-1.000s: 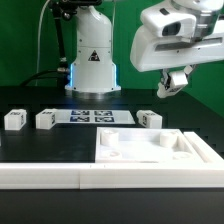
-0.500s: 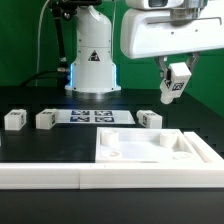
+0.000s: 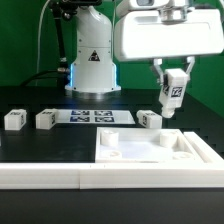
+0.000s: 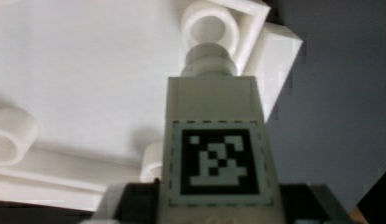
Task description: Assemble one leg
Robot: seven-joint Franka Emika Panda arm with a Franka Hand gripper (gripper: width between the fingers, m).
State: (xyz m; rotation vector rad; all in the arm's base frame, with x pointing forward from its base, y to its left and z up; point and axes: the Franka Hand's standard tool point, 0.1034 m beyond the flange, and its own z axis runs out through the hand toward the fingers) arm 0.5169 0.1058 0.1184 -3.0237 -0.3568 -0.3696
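Note:
My gripper (image 3: 172, 92) is shut on a white leg (image 3: 173, 96) with a black-and-white tag, held in the air above the back right of the large white square tray-like piece (image 3: 150, 157). In the wrist view the leg (image 4: 216, 130) stands between my dark fingers (image 4: 137, 208), its peg end pointing at a round raised socket (image 4: 220, 24) near the piece's corner. Three more legs lie on the table: two at the exterior view's left (image 3: 14, 119) (image 3: 45, 119) and one (image 3: 148, 119) just behind the square piece.
The marker board (image 3: 91, 116) lies flat behind the legs. The robot base (image 3: 92, 60) stands at the back. A white rail (image 3: 45, 175) runs along the table's front edge.
My gripper with the leg has moved toward the exterior view's left, and the leg has turned closer to upright but still tilted above the square piece.

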